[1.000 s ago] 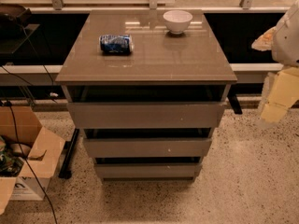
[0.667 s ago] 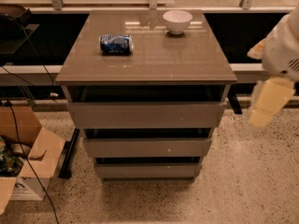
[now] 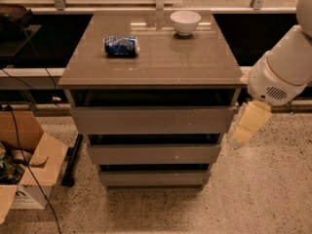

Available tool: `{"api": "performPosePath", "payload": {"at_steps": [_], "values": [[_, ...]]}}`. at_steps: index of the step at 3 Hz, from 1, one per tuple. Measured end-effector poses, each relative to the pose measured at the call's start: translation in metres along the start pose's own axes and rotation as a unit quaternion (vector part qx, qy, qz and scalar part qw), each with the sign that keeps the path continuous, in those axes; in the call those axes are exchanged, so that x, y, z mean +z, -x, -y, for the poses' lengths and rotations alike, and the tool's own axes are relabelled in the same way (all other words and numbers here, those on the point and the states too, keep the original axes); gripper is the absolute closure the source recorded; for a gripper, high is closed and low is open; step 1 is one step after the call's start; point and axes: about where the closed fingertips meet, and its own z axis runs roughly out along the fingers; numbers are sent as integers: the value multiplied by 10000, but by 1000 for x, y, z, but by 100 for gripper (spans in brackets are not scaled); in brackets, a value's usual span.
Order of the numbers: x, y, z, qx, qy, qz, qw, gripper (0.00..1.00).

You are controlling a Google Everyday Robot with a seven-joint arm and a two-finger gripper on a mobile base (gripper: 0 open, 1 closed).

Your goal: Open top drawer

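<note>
The top drawer [image 3: 152, 120] is the widest grey-brown flat front, just under the cabinet's glossy top, with a dark gap above it. Below it sit the mid-width front with a white speck [image 3: 154, 154] and the narrowest front [image 3: 154, 178]. My gripper [image 3: 248, 126] is a cream-coloured piece hanging from the white arm [image 3: 282, 72], just off the right end of the top drawer's front, close to its corner.
A blue can [image 3: 121, 46] lies on its side on the cabinet top [image 3: 161, 57], and a white bowl [image 3: 185, 21] stands at the back. An open cardboard box [image 3: 27, 160] and black cables are on the floor at the left. Speckled floor lies in front.
My arm and gripper have moved left and down, from beside the cabinet's right side toward the right end of the top drawer's front. The drawers have not moved.
</note>
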Motion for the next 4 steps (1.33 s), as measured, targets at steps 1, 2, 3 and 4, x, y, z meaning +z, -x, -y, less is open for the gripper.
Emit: {"api": "performPosePath", "payload": {"at_steps": [1, 2, 3, 4], "values": [[21, 3, 4, 60, -7, 171, 9998, 0], [56, 11, 12, 89, 45, 479, 9988, 0], [89, 17, 25, 124, 111, 866, 9961, 0], [93, 18, 23, 144, 51, 901, 9958, 0]]}}
